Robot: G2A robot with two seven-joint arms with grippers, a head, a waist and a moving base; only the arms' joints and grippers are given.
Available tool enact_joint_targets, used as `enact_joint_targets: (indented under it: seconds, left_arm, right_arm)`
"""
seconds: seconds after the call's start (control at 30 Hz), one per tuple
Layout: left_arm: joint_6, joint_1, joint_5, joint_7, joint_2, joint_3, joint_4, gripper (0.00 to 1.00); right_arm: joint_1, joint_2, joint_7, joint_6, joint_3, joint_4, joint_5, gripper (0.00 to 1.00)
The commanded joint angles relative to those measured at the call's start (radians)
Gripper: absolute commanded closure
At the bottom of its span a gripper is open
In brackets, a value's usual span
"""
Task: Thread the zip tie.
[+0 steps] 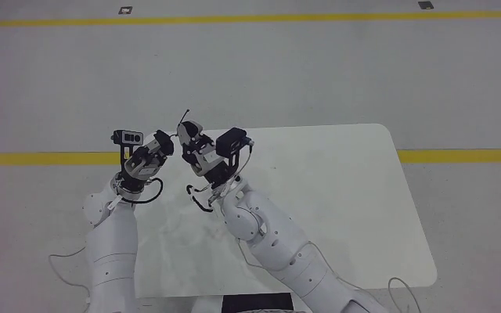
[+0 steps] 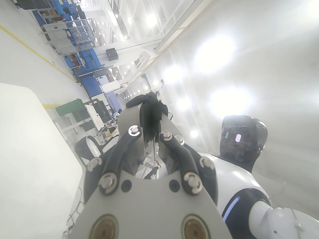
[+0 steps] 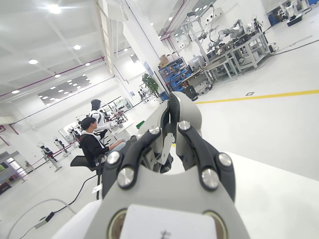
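The white table [image 1: 337,203] spreads wide beneath the two grippers, which meet above its far left corner. The left gripper [image 2: 149,115] is pinched shut on a black bit, apparently the tail end of the zip tie [image 3: 171,115]. The right gripper [image 3: 172,100] is clamped flat on its strap, the head poking out beyond the jaws. Threading likely wants small, aligned wrist moves. Open air surrounds both grippers, with the table edge below.

Your white surface [image 1: 337,203] stands on a pale grey floor [image 1: 274,78] crossed by yellow lines [image 1: 235,19]. Around you, ceiling lights [image 3: 54,8] glare over blue shelving [image 2: 86,58], workbenches [image 3: 236,53] and a potted plant [image 3: 150,82].
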Motion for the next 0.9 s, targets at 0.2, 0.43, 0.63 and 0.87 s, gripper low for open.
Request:
enact_joint_targets:
  seconds: [0.2, 0.43, 0.63, 0.87]
  left_arm:
    - [0.000, 0.000, 0.000, 0.000, 0.000, 0.000, 0.000, 1.00]
    - [0.000, 0.000, 0.000, 0.000, 0.000, 0.000, 0.000, 1.00]
    - [0.000, 0.000, 0.000, 0.000, 0.000, 0.000, 0.000, 1.00]
    - [0.000, 0.000, 0.000, 0.000, 0.000, 0.000, 0.000, 1.00]
  right_arm:
    - [0.005, -0.004, 0.057, 0.008, -0.008, 0.030, 0.027, 1.00]
    - [0.001, -0.005, 0.024, 0.022, 0.000, 0.024, 0.021, 1.00]
    - [-0.005, -0.002, 0.015, 0.022, 0.008, 0.012, 0.004, 1.00]
    - [-0.007, 0.000, 0.034, 0.017, 0.006, 0.016, -0.016, 1.00]
